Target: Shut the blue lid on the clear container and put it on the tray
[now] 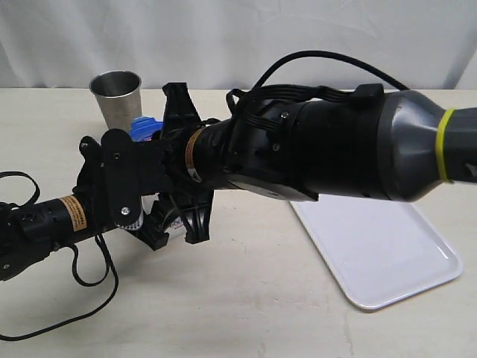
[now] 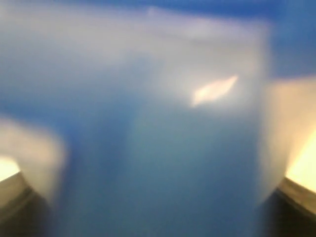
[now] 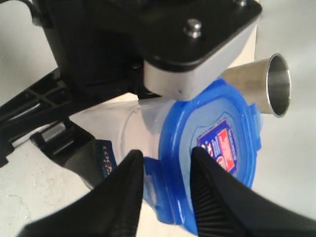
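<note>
Lid [image 3: 213, 145] sits over the mouth of the container [image 3: 123, 123], red-and-white sticker facing out. The pair is left of the middle of the surface [image 1: 246, 313], and the exterior view shows only a blue corner of the lid between the two arms.

The left tool [image 2: 158, 197] is clamped on the container. The right wrist view shows one of its black fingers against the clear wall beside the printed label. Its own camera sits so close that it sees only a blue-and-white blur with dark finger edges at either side.

The right tool [image 3: 167, 193] reaches in at the lid's edge, its ribbed fingers [image 3: 123, 197] standing on either side of one blue flap. Whether they press on the flap cannot be told.

A steel cup [image 1: 117, 97] stands upright near the container, just beyond it. The tray [image 1: 387, 261] lies flat well apart on the right side. The thick right arm [image 1: 335, 149] stretches across the middle of the exterior view, covering the tray's far-left corner and most of the container. The left arm [image 1: 45, 216] comes in low from the left, and loose black cables [image 1: 89, 276] trail on the surface beneath it.
</note>
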